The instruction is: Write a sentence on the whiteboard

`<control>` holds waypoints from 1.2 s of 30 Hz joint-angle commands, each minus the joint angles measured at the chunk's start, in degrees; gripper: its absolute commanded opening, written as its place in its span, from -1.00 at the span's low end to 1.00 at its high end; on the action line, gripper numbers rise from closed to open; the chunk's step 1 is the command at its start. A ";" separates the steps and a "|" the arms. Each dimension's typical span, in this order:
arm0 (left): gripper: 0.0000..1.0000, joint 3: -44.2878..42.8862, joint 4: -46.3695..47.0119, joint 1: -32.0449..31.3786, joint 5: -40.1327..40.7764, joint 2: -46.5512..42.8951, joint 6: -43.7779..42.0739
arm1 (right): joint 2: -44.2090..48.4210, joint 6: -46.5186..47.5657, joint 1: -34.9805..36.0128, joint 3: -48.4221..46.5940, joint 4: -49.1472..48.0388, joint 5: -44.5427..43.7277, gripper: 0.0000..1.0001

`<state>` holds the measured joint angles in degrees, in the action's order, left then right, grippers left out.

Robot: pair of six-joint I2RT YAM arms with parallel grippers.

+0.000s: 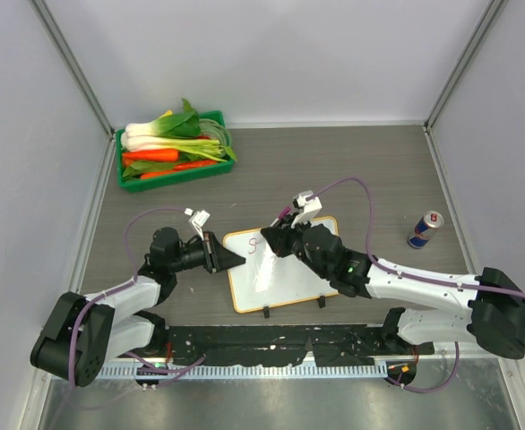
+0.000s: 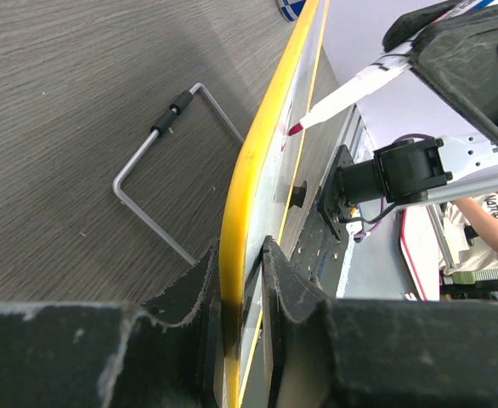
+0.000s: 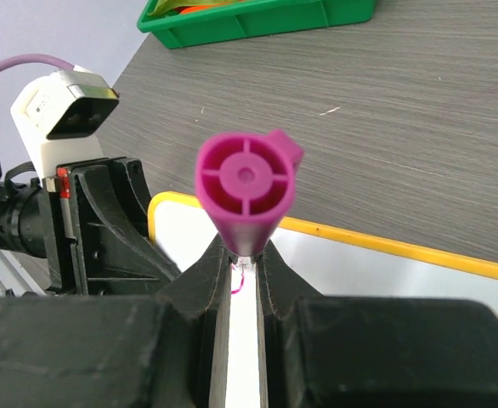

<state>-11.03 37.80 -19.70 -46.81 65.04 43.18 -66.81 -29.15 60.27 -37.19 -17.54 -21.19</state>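
Left gripper (image 2: 236, 272) clamped on whiteboard (image 1: 285, 273) at its 9 o'clock edge. Right gripper (image 3: 245, 255) pinches pink marker (image 3: 246, 183), tip at the whiteboard's 11 o'clock corner.

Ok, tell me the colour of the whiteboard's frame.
Yellow, verging on orange. The whiteboard frame shows best in the left wrist view, seen edge-on.

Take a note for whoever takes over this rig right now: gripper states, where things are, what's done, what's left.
Left gripper: shut on the whiteboard, clamping its yellow left edge.
Right gripper: shut on the pink marker, tip at the board's upper left.
Whiteboard: between the arms, black feet toward the bases.
Done: the sentence is barely begun, one or two pink strokes.
Left: nearly all the writing.
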 commanded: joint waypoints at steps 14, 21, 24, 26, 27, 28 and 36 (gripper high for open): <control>-1.00 -0.13 -2.03 0.10 2.77 0.97 -3.72 | 0.80 0.14 0.11 1.15 0.75 -4.03 -0.99; -1.00 -0.05 -1.94 0.10 2.77 1.06 -3.72 | 2.29 0.05 0.11 1.86 2.33 -6.32 -0.99; -1.00 -0.14 -1.94 0.10 2.77 1.15 -3.72 | 2.56 -0.21 0.11 1.77 3.04 -7.19 -0.99; -1.00 -0.14 -1.85 0.10 2.86 1.15 -3.72 | 3.00 -0.21 0.11 1.77 3.39 -7.55 -0.99; -1.00 -0.14 -1.85 0.10 2.69 1.06 -3.72 | 3.08 -0.21 0.11 1.77 3.56 -7.55 -0.99; -1.00 -0.14 -1.85 0.10 2.69 1.06 -3.72 | 3.26 -0.12 0.11 1.77 3.48 -7.46 -0.99; -1.00 -0.14 -1.77 0.10 2.69 1.06 -3.63 | 5.19 -0.12 0.02 1.24 1.64 -5.27 -0.99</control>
<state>-11.03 37.98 -19.70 -46.96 65.39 43.24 -63.90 -29.41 60.31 -35.55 -14.48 -24.99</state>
